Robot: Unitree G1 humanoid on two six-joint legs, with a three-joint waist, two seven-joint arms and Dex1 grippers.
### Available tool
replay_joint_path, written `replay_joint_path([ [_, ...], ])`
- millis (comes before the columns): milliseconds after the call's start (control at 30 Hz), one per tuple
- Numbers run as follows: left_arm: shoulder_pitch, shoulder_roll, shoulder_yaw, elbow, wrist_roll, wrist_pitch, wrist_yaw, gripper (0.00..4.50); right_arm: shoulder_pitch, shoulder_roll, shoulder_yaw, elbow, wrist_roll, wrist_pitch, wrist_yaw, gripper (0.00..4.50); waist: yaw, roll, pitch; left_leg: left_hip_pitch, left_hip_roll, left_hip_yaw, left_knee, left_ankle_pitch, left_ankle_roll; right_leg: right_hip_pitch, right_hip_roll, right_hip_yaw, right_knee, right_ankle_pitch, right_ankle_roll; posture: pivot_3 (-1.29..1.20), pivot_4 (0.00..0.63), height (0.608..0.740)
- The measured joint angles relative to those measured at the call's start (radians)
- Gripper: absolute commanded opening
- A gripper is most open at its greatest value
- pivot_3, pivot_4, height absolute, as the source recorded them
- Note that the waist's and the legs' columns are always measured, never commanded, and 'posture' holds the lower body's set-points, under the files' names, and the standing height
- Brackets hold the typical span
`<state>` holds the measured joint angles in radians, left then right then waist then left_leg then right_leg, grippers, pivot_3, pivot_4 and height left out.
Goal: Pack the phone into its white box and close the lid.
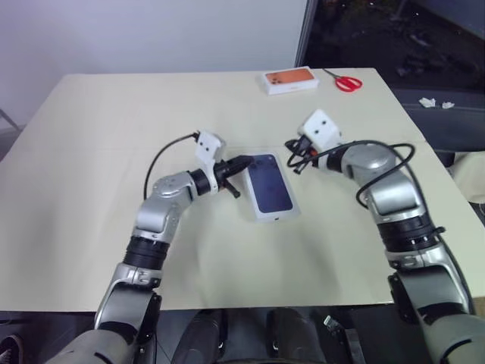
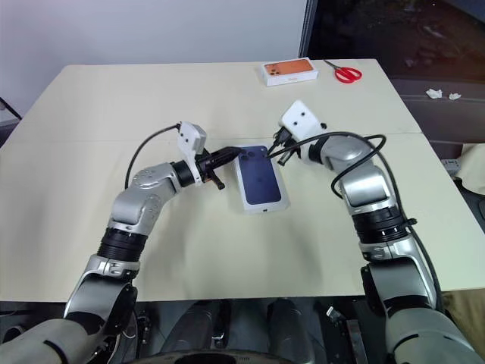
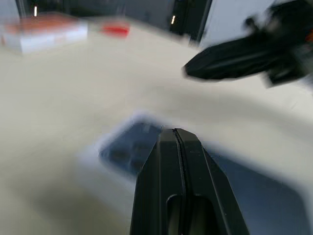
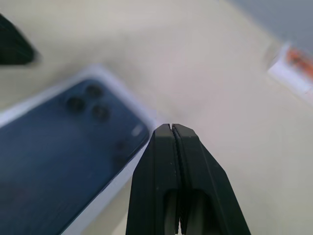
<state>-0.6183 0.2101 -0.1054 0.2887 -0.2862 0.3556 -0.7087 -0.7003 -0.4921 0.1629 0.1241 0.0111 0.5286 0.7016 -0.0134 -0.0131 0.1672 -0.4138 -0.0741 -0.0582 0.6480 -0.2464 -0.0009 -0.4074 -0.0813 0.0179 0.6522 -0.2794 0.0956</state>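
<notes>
The lid (image 1: pixel 270 186), white with a dark blue phone back printed on top, lies flat in the middle of the table. White sides show below its top face, and I cannot tell the white box apart from it. The phone is hidden. My left gripper (image 1: pixel 247 161) is shut and empty, and points level at the lid's far left corner from just above it. Beside the far right corner, my right gripper (image 4: pixel 172 127) is shut and empty too, tilted slightly down. The two tips face each other across the lid's camera end (image 4: pixel 88 105).
A white box with an orange phone picture (image 1: pixel 290 80) and red scissors (image 1: pixel 347 82) lie at the table's far edge. Small white scraps (image 1: pixel 437 103) sit on the dark surface beyond the right edge. The cream tabletop (image 1: pixel 98 152) is broad on the left.
</notes>
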Motion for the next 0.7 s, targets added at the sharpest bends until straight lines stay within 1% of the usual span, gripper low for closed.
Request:
replay_joint_path([
  [100, 0.012, -0.005, -0.023, 0.038, 0.032, -0.031, -0.009, 0.00, 0.066, 0.015, 0.041, -0.008, -0.009, -0.013, -0.001, 0.05, 0.000, 0.000, 0.000, 0.000, 0.001, 0.000, 0.000, 0.000, 0.000, -0.001, 0.000, 0.000, 0.001, 0.000, 0.000, 0.00, 0.150, 0.740],
  [233, 0.062, 0.025, -0.060, 0.012, 0.068, -0.063, -0.038, 0.00, 0.163, -0.010, 0.076, -0.128, -0.011, -0.013, 0.031, 0.05, 0.000, 0.000, -0.001, 0.003, 0.001, 0.000, 0.000, 0.000, 0.001, 0.002, 0.000, 0.001, 0.001, 0.000, 0.000, 0.00, 0.150, 0.740],
  [267, 0.074, 0.032, -0.067, -0.005, 0.072, -0.064, -0.047, 0.00, 0.176, -0.022, 0.083, -0.151, -0.011, -0.012, 0.041, 0.05, 0.001, 0.001, -0.002, 0.004, 0.001, 0.000, 0.000, -0.002, 0.003, 0.004, 0.000, 0.000, 0.001, 0.000, 0.000, 0.00, 0.150, 0.740],
  [400, 0.126, 0.054, -0.079, -0.082, 0.072, -0.036, -0.083, 0.00, 0.205, -0.080, 0.086, -0.212, 0.003, 0.011, 0.104, 0.05, 0.004, 0.001, -0.002, 0.006, 0.001, -0.002, 0.000, -0.003, 0.005, 0.007, -0.001, 0.000, 0.000, 0.000, 0.000, 0.00, 0.150, 0.740],
  [533, 0.184, 0.085, -0.079, -0.170, 0.050, 0.004, -0.129, 0.00, 0.240, -0.157, 0.079, -0.292, 0.051, 0.062, 0.193, 0.05, 0.004, 0.001, -0.003, 0.006, 0.001, -0.002, 0.000, -0.004, 0.006, 0.009, -0.001, 0.000, -0.003, 0.000, 0.000, 0.00, 0.150, 0.740],
  [633, 0.234, 0.098, -0.088, -0.195, 0.042, 0.013, -0.153, 0.00, 0.256, -0.173, 0.060, -0.328, 0.105, 0.118, 0.241, 0.05, 0.004, 0.000, -0.003, 0.006, 0.001, -0.003, 0.000, -0.004, 0.006, 0.009, -0.001, 0.000, -0.003, 0.000, 0.000, 0.00, 0.150, 0.740],
  [700, 0.243, 0.098, -0.087, -0.197, 0.035, 0.025, -0.155, 0.00, 0.248, -0.164, 0.052, -0.324, 0.133, 0.150, 0.247, 0.05, 0.004, 0.000, -0.002, 0.006, 0.002, -0.003, 0.000, -0.004, 0.006, 0.008, -0.001, 0.000, -0.003, 0.000, 0.000, 0.00, 0.150, 0.740],
])
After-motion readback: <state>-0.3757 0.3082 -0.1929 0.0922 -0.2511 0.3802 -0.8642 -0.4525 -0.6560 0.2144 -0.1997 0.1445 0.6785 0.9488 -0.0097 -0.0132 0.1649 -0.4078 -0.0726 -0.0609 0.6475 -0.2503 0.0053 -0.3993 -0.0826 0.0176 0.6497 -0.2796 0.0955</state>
